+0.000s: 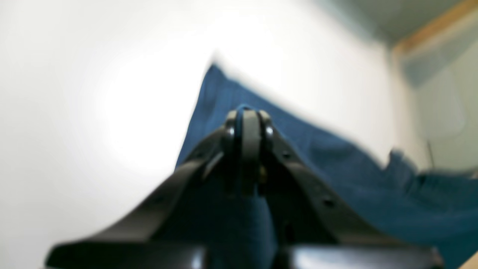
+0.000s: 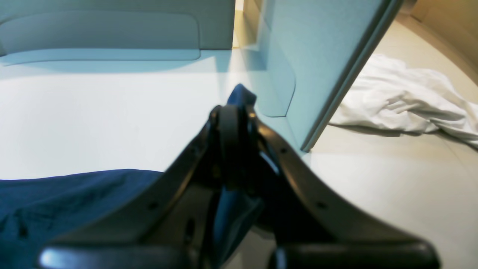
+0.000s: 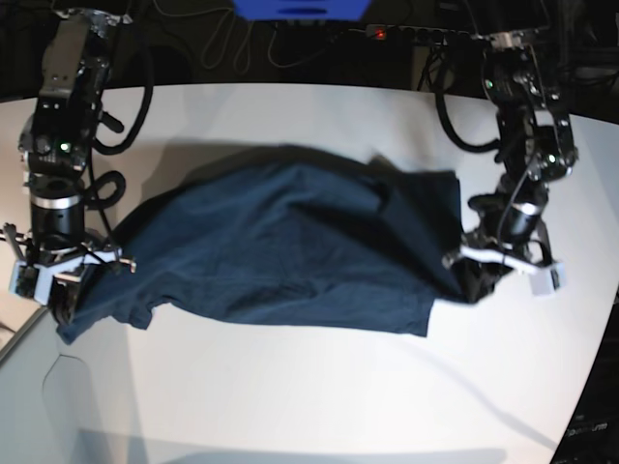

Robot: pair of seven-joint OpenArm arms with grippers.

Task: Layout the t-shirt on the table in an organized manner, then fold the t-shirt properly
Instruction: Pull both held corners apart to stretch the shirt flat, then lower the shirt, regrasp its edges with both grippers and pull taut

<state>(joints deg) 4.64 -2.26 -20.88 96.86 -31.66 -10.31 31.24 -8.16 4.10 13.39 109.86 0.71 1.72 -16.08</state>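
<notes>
The dark navy t-shirt (image 3: pixel 290 246) lies spread and rumpled across the white table (image 3: pixel 290 387), stretched between both arms. My left gripper (image 3: pixel 474 285) sits at the shirt's right edge in the base view. In the left wrist view the left gripper (image 1: pixel 247 114) is shut on a pinch of the blue fabric (image 1: pixel 336 168). My right gripper (image 3: pixel 63 298) is at the shirt's left lower corner. The right wrist view shows the right gripper (image 2: pixel 234 112) shut on the cloth, and a tuft of the t-shirt (image 2: pixel 241 95) pokes out past its tips.
A crumpled white cloth (image 2: pixel 403 97) lies on a beige floor beyond a pale grey panel (image 2: pixel 321 56). Cables and a power strip (image 3: pixel 426 34) run behind the table's curved far edge, near a blue object (image 3: pixel 300 8). The table's left edge is close to my right gripper.
</notes>
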